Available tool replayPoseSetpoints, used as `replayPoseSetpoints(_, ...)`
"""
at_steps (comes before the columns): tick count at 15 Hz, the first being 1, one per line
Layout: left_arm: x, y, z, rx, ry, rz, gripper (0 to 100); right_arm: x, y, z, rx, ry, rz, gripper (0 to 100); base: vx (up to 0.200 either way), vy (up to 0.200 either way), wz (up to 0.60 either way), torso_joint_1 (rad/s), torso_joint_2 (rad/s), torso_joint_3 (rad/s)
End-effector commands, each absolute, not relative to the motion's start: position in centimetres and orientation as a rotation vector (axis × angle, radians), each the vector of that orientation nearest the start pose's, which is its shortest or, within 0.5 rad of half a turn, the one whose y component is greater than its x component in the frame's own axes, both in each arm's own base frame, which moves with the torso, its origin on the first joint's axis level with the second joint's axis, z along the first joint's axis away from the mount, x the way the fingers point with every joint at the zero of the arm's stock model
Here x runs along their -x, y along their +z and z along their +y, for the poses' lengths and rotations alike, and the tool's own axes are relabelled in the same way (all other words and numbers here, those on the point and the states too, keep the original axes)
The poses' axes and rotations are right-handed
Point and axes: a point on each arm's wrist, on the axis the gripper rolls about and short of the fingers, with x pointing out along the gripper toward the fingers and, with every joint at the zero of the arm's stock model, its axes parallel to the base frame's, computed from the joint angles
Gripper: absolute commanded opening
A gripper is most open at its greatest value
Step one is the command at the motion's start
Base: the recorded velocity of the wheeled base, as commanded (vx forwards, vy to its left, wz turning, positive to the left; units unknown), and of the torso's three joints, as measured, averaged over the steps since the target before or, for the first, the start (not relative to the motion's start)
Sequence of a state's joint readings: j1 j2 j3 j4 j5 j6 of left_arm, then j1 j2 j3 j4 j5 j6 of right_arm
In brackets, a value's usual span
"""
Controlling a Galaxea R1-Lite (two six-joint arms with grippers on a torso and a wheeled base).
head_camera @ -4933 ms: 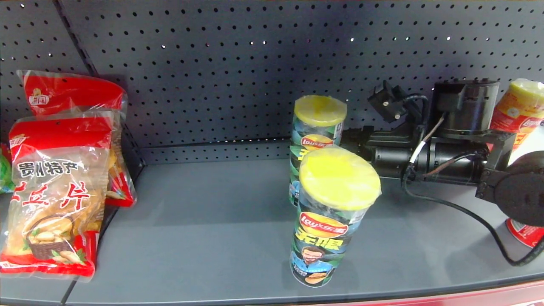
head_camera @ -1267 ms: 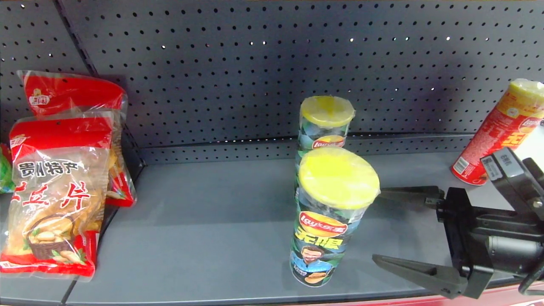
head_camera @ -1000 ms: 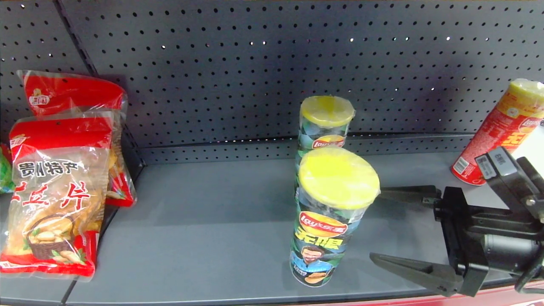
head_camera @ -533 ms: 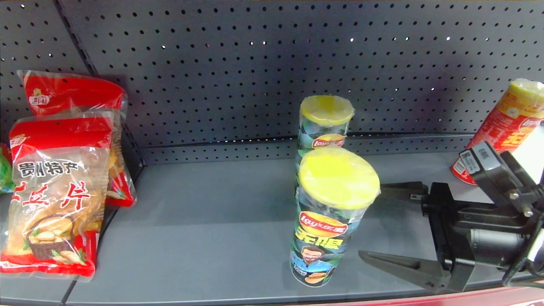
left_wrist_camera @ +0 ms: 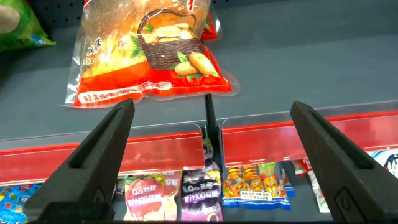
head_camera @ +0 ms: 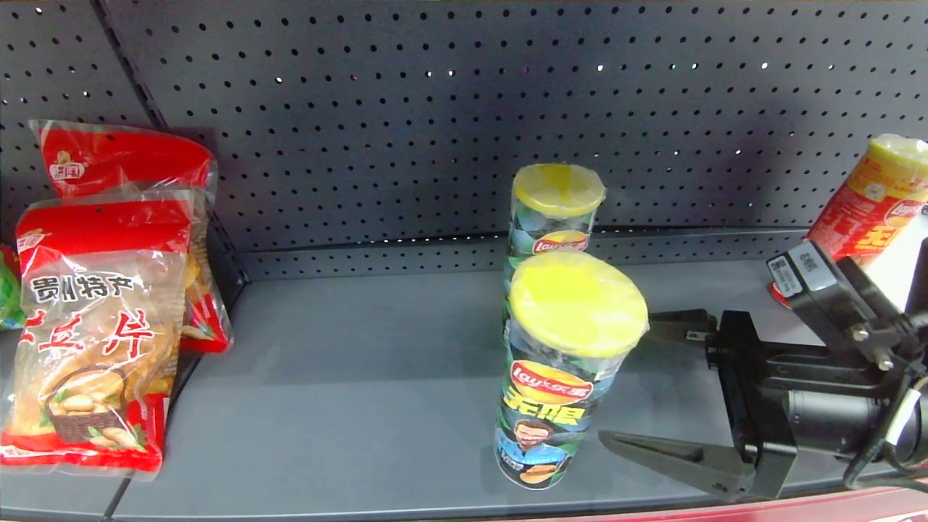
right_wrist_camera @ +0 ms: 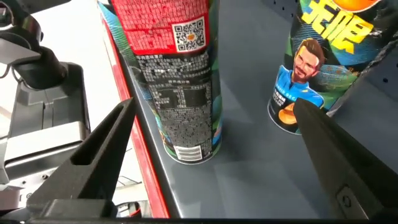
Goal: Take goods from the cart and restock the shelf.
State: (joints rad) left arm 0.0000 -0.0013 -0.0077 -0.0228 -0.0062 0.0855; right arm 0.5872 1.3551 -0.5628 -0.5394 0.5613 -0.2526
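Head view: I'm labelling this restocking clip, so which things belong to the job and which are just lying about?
Job, probably:
front green chip can
rear green chip can behind it
open right pincer beside the front one
shelf

Lying about:
red snack bags at the left
red chip can at the far right

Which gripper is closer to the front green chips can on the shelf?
Right. The right gripper is open just beside the front green can; the left gripper faces the red snack bag, far to its left.
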Motion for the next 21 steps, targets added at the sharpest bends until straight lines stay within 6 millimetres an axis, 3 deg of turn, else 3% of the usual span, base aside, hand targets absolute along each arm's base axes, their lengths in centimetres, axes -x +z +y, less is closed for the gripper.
replayPoseSetpoints(1,2.3,8.0,0.0,-0.086,-0.005,-0.031,100,-17.1,19.4,12.8,0.227,1.173,0.136,100,0.000,0.000,0.00,0.000,0.00,0.000)
replayPoseSetpoints(7,2.3,8.0,0.0,-0.086,-0.005,-0.031,100,-18.0,19.8,14.0,0.229,1.191,0.128,100,0.000,0.000,0.00,0.000,0.00,0.000)
replayPoseSetpoints(21,2.3,8.0,0.0,-0.086,-0.005,-0.031,100,-18.8,19.5,13.0,0.223,1.135,0.145,100,0.000,0.000,0.00,0.000,0.00,0.000)
